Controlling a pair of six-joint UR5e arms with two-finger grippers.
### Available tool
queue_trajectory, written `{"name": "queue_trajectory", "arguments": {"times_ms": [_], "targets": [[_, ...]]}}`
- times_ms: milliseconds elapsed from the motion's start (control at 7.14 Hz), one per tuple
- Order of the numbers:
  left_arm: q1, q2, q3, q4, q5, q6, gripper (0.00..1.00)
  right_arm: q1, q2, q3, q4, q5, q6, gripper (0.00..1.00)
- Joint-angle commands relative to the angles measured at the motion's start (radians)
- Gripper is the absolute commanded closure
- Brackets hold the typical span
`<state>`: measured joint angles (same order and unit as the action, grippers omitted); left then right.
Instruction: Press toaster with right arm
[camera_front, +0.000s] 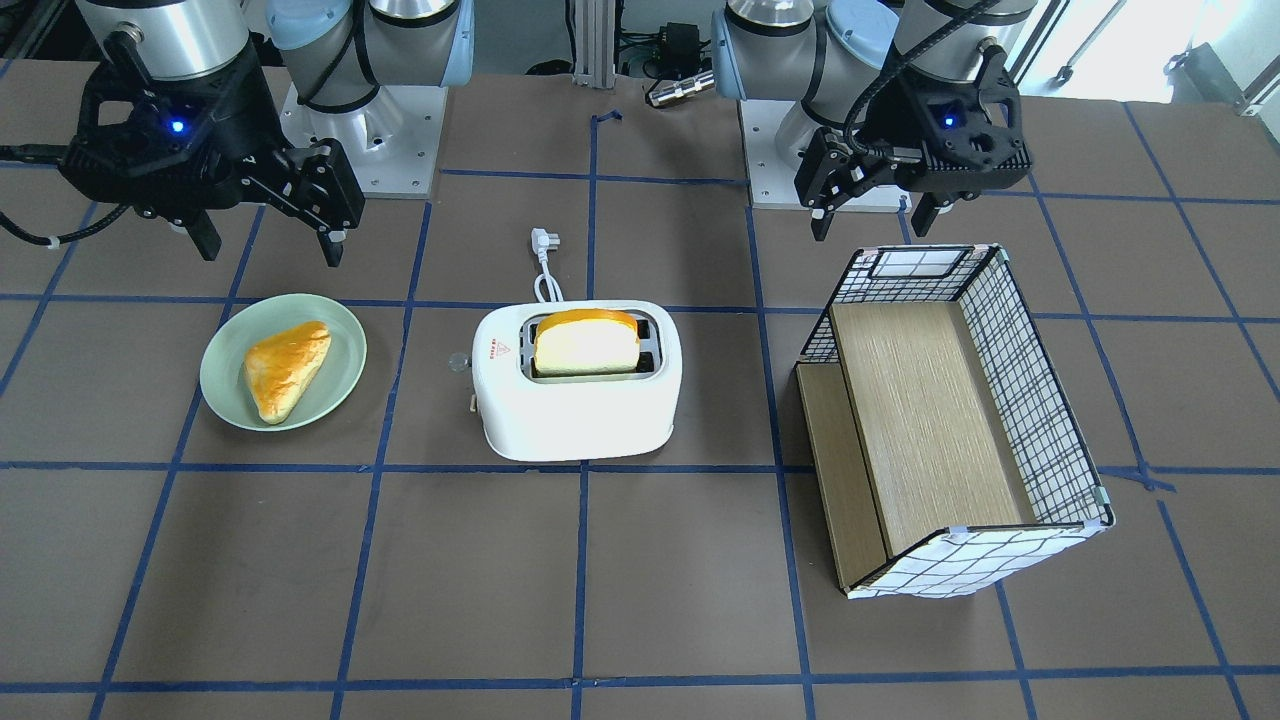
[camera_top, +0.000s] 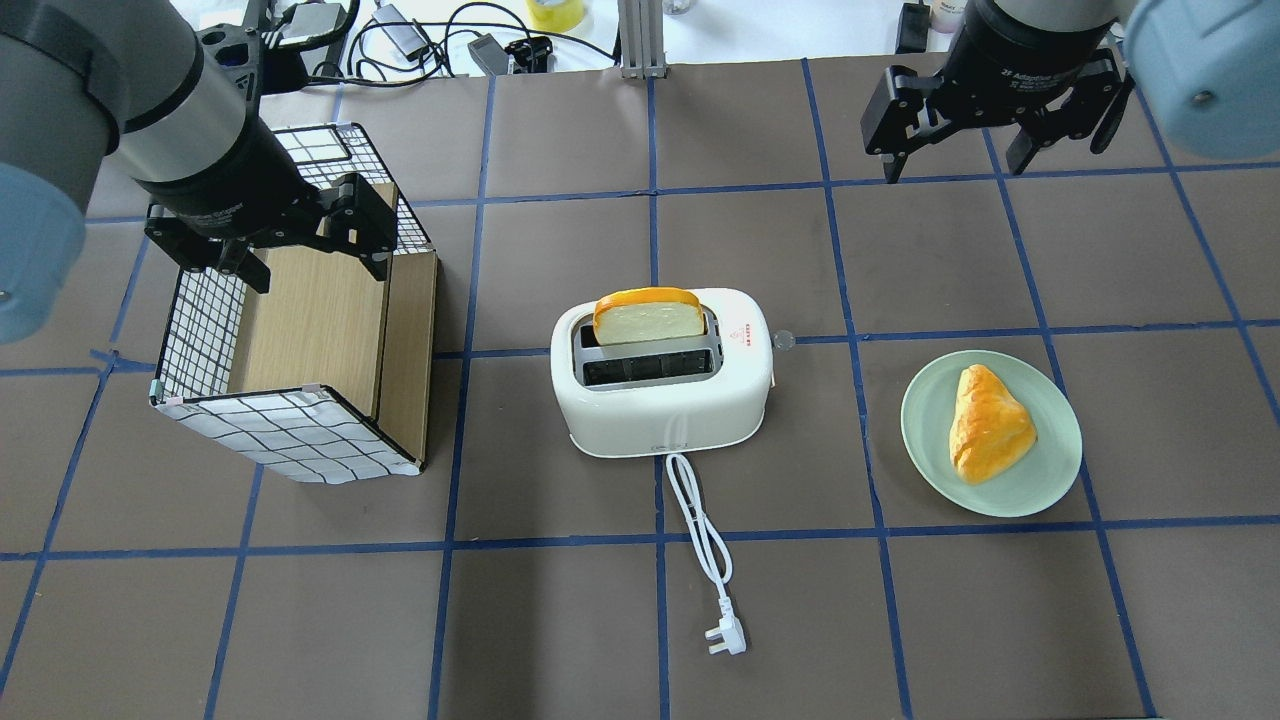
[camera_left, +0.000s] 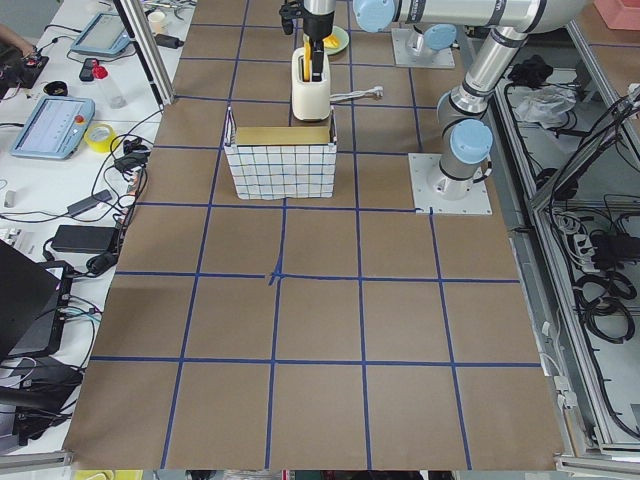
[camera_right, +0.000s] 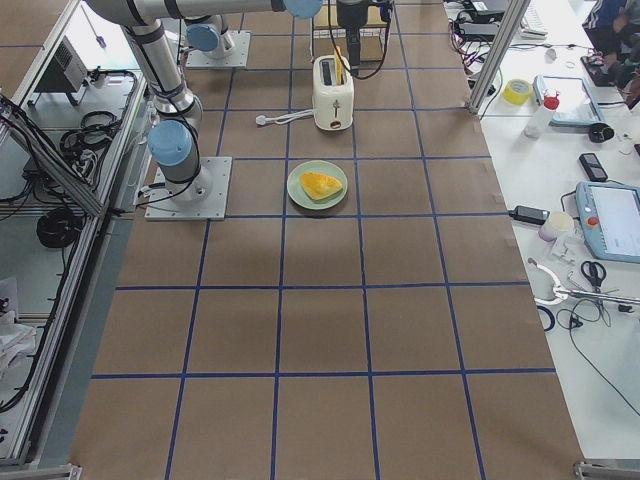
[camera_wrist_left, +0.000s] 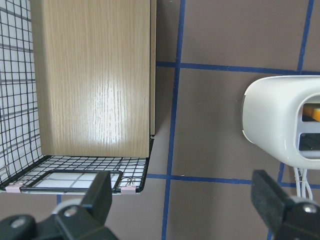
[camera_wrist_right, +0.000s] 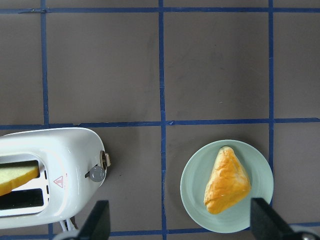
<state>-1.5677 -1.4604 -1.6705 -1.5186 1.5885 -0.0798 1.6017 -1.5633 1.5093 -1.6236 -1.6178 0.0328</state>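
The white toaster (camera_front: 580, 400) stands mid-table with a slice of bread (camera_front: 585, 345) standing up out of one slot. It also shows in the overhead view (camera_top: 665, 405). Its small lever knob (camera_front: 458, 362) sticks out of the end facing the plate, and shows in the right wrist view (camera_wrist_right: 96, 174). My right gripper (camera_top: 955, 170) is open and empty. It hovers above the table, beyond and to the right of the toaster (camera_wrist_right: 50, 150), well apart from it. My left gripper (camera_top: 318, 275) is open and empty over the basket.
A green plate (camera_top: 930, 450) with a triangular pastry (camera_top: 988, 422) lies right of the toaster. A checked wire basket (camera_top: 290, 440) with wooden panels lies left of it. The toaster's white cord and plug (camera_top: 727, 637) trail toward the robot.
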Motion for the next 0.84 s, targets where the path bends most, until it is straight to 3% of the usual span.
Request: {"name": "queue_trajectory", "arguments": {"times_ms": [0, 140, 420, 700], "targets": [[0.000, 0.000, 0.000, 0.000, 0.001, 0.000, 0.00, 0.001, 0.015, 0.002, 0.016, 0.056, -0.008, 0.76], [0.000, 0.000, 0.000, 0.000, -0.001, 0.000, 0.00, -0.002, 0.017, 0.008, 0.083, 0.179, 0.002, 1.00], [0.000, 0.000, 0.000, 0.000, -0.001, 0.000, 0.00, -0.043, 0.026, 0.073, 0.136, 0.319, -0.010, 1.00], [0.000, 0.000, 0.000, 0.000, -0.001, 0.000, 0.00, -0.117, 0.034, 0.214, 0.116, 0.578, -0.042, 1.00]]}}
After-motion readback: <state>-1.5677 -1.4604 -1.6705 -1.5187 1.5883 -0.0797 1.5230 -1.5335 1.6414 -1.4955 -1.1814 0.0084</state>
